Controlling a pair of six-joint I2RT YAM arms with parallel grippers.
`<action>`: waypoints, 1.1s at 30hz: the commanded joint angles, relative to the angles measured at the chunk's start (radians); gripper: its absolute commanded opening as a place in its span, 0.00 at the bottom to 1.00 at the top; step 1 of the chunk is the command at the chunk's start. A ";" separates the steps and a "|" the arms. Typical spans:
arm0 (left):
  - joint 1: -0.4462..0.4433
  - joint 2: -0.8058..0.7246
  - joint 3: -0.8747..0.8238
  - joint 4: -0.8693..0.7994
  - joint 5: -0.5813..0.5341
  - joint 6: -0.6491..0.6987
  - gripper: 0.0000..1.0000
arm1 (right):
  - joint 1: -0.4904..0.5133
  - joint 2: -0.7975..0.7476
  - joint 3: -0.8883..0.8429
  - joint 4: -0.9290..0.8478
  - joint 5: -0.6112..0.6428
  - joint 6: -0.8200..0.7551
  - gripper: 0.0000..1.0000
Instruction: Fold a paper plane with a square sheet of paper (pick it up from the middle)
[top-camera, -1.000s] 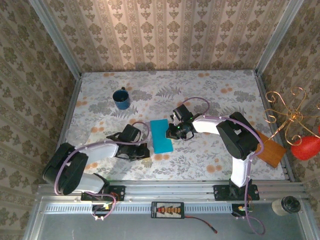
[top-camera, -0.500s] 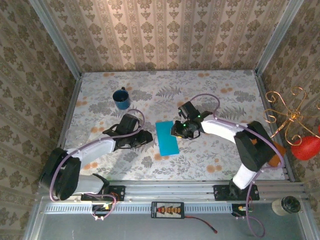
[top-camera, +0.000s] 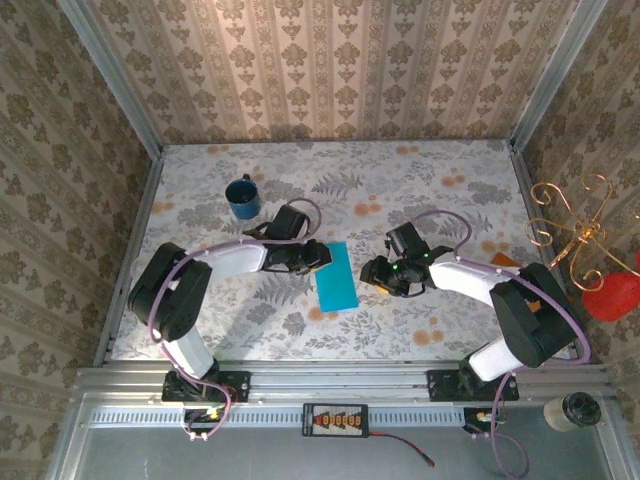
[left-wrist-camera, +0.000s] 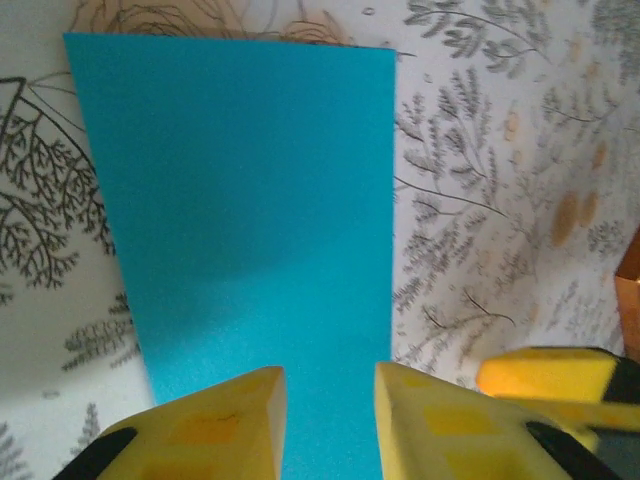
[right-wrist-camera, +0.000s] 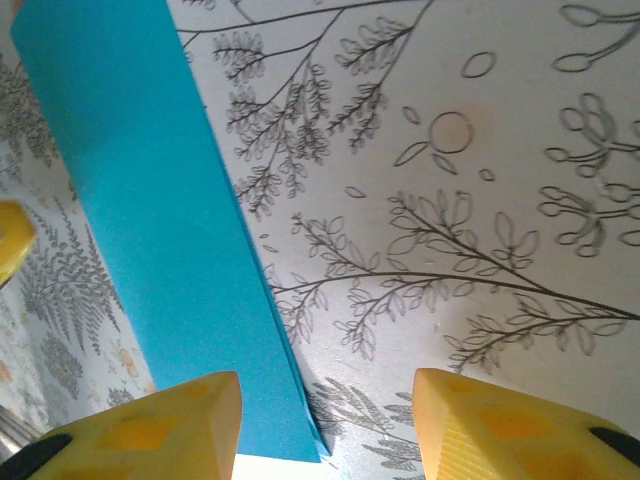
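Floral table | paper between left pincer, right pincer | both parted

The square sheet of paper, seen as a long turquoise rectangle, lies flat on the flowered worktop. Over the paper's far end is the left gripper, its yellow jaws a narrow gap apart with blue paper showing between them.

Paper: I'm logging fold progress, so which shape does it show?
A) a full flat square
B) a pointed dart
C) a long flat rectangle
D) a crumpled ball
C: the paper lies flat as a long rectangle with square corners and no point, and the right wrist view seems to show doubled layers along its edge.
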 joint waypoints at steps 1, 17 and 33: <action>0.017 0.050 0.035 -0.058 0.019 0.041 0.28 | -0.001 -0.022 -0.009 0.055 -0.047 -0.003 0.49; 0.091 0.186 0.142 -0.152 0.069 0.203 0.28 | 0.019 0.057 -0.041 0.180 -0.174 0.015 0.37; 0.092 0.182 0.096 -0.144 0.043 0.165 0.28 | 0.099 0.123 -0.066 0.246 -0.179 0.100 0.29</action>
